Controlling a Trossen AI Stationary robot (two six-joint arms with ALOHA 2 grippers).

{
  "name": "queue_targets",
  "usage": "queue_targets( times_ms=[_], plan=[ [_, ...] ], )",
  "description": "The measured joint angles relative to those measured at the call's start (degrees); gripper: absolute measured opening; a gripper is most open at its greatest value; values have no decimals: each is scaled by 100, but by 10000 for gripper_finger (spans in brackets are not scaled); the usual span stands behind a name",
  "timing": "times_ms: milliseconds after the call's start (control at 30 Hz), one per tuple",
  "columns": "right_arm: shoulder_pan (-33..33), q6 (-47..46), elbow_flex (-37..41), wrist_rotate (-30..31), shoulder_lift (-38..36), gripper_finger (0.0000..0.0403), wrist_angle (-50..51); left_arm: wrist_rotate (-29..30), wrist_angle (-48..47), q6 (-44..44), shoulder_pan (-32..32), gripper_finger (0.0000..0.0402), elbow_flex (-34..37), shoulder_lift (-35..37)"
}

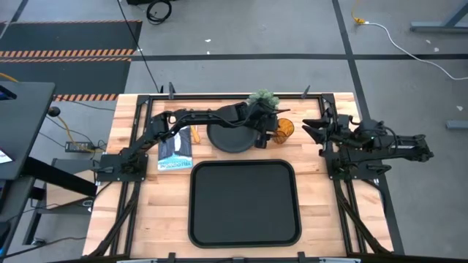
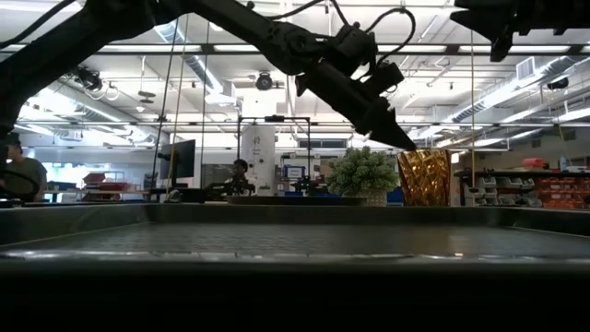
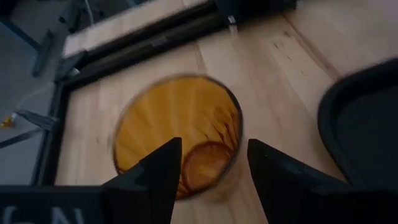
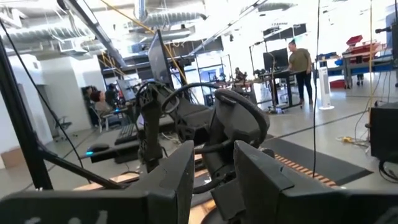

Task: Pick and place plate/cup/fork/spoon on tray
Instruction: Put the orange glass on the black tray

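Observation:
The amber cup [image 1: 284,129] stands upright on the wooden table, right of the round black plate [image 1: 232,138] and behind the black tray [image 1: 245,219]. My left gripper [image 3: 211,163] is open just above the cup [image 3: 177,134]. One finger is over the cup's opening and the other is outside its wall. The low view shows its fingertips [image 2: 403,143] at the cup's rim [image 2: 424,155]. My right gripper [image 1: 311,129] is open and empty, raised at the table's right. The fork and spoon do not plainly show. My left gripper comes at the cup slanting down from above and from the table's left. Its fingers [image 3: 165,163] stand either side of the cup's wall on the plate's side [image 3: 231,140]. I cannot tell whether they touch it. The cup stands on the table.
A small green potted plant [image 1: 263,101] stands just behind the plate and cup. A white and blue box [image 1: 175,150] lies left of the plate. A black metal frame [image 1: 219,96] runs along the table's far edge.

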State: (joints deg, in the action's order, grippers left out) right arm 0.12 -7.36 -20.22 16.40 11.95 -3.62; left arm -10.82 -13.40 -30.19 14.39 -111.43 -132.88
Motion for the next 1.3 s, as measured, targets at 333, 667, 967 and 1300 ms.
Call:
queue_targets(
  times_ms=[333, 667, 967, 1300],
  plan=[
    [0, -50, 43, 0, 1, 121, -133, 50, -961, -575, -87, 185, -644, 24],
    [0, -61, 43, 0, 1, 121, -182, 497, -1079, -1239, -190, 172, -644, -138],
    [0, -130, 43, -2, 1, 121, -195, 668, -1090, -1568, -181, 172, -646, -265],
    [-1, -153, 43, -1, 1, 121, -193, 736, -1076, -1918, -181, 169, -646, -275]
  ],
)
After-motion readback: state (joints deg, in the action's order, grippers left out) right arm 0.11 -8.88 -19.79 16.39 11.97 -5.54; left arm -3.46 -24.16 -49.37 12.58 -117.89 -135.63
